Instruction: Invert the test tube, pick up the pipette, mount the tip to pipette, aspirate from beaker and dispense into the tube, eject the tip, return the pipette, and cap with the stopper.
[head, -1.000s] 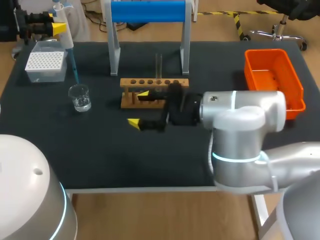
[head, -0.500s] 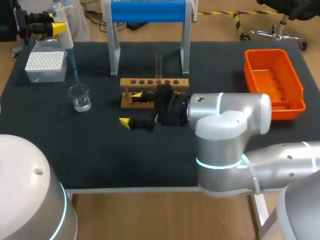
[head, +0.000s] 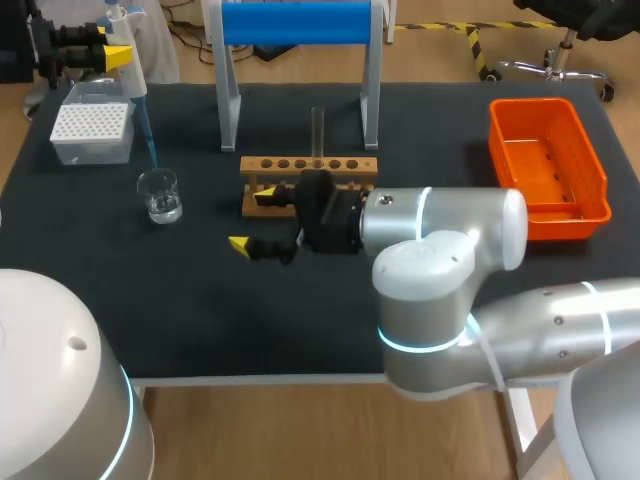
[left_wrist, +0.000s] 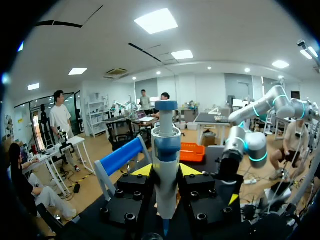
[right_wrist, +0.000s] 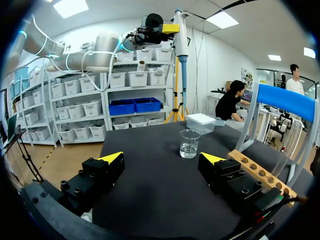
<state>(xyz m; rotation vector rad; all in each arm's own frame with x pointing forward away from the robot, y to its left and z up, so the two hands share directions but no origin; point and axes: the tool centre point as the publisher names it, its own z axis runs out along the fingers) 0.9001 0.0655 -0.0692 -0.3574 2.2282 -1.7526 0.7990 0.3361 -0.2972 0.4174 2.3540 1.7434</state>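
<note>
Landmark = wooden rack; everything placed off it.

Test tube stands upright in a rack hole, w/ no cap on it, so the invert step looks done.

Left gripper is far left of and behind the rack, clamped on the pipette; in the left wrist view both yellow tips press the barrel from two sides.

A tip is mounted; it hangs over the beaker, which sits well left of the rack; can't tell if the tip end is in the water.

Tip box is left of the rack, behind the beaker.

Right gripper hovers just in front of the rack's left end, fingers spread wide, holding nothing.

Orange bin is well right of the rack; stopper not made out anywhere.

Judgement: roughly mid-task, at the aspirate step; left to do: dispense into tube, eject tip, return pipette, cap.
</note>
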